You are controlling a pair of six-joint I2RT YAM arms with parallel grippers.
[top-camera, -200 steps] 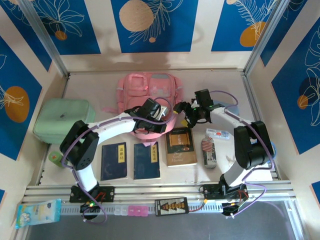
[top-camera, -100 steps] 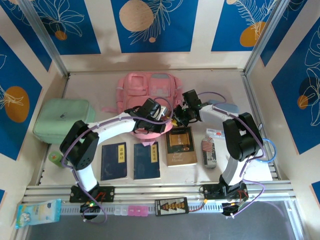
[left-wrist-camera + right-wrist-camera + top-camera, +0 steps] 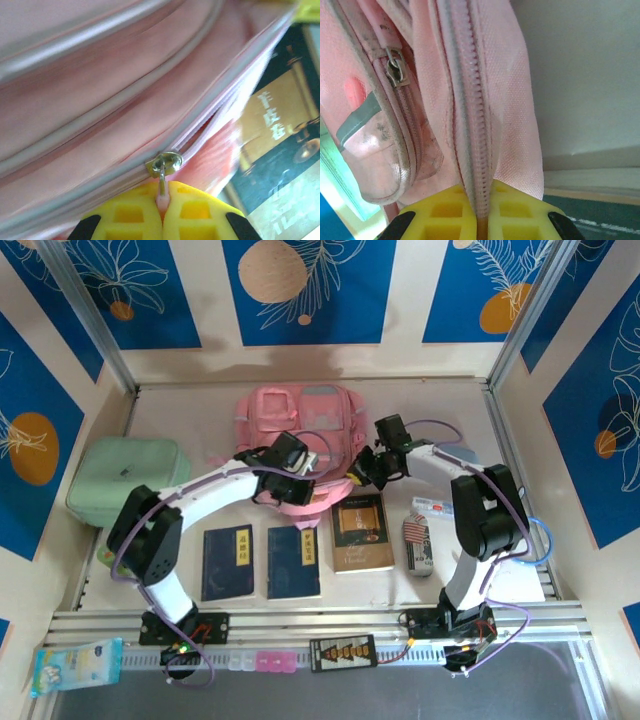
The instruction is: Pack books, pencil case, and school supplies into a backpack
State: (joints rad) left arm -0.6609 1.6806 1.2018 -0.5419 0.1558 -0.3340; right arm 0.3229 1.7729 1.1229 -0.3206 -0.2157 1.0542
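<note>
Our right fingers [image 3: 466,209] have swung in and clamped the backpack [image 3: 300,412] by its zipper seam [image 3: 469,100]; left fingers [image 3: 149,214] pinch the zipper pull [image 3: 163,172].

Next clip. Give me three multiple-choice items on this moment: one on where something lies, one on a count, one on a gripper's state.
1. In the top view, the mint-green case lies:
A) left of the backpack
B) right of the backpack
C) on top of the backpack

2. How many books lie outside the backpack?
A) one
B) two
C) three

3. The left gripper has its jaws:
A) wide open over a book
B) shut on the backpack's zipper pull
C) shut on the mint-green case

Key:
1 A, the case sits well to the backpack's left.
2 C, two blue books and one brown lie in a row.
3 B, the left wrist view shows the pull pinched between closed jaws.
</note>
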